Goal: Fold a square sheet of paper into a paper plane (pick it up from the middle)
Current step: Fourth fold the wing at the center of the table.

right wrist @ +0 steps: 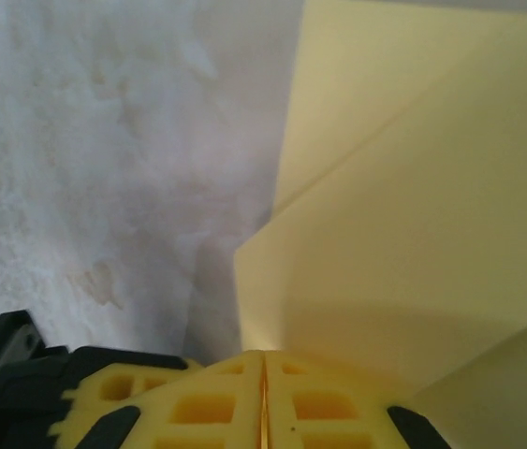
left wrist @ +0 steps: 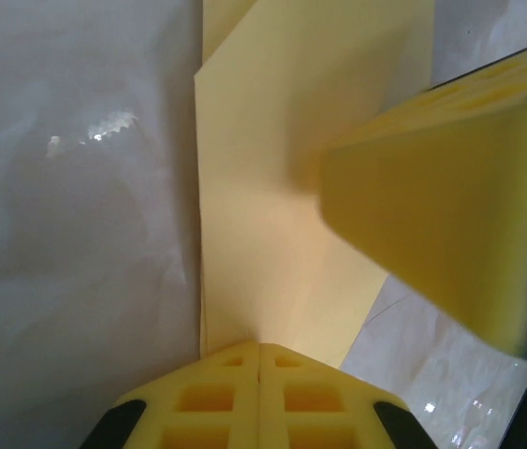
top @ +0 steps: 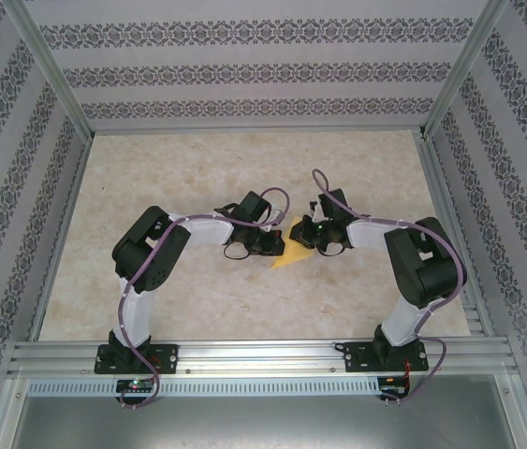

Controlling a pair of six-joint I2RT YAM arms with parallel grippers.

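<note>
Left gripper (left wrist: 259, 348): yellow waffle-pattern fingers pressed tip to tip, no gap, pinching the edge of the thin yellow-orange paper sheet (left wrist: 282, 187). Right gripper (right wrist: 263, 354): same yellow fingers, also closed flat together, clamped on the sheet from the opposite side. In the top view the two grippers face each other near the table centre, with the paper between them, just clear of touching each other. In the left wrist view a blurred yellow finger (left wrist: 450, 215) of the right gripper sits over the sheet's right part.

Paper: plain, matte, no print. No longer a flat square: layers overlap, with a straight diagonal edge crossing another layer in both wrist views and a long straight edge running up from the left fingertips. From above only a small yellow patch shows, with a pointed corner sticking out toward the near side. Whether it is lifted off the surface or lying on it, can't tell.

Around it: pale marbled tabletop (top: 179, 187), glossy with reflections. Left arm (top: 151, 248) and right arm (top: 422, 257) bend inward from an aluminium rail (top: 263, 355). Patterned grey-striped walls (top: 263, 75) enclose the table.
</note>
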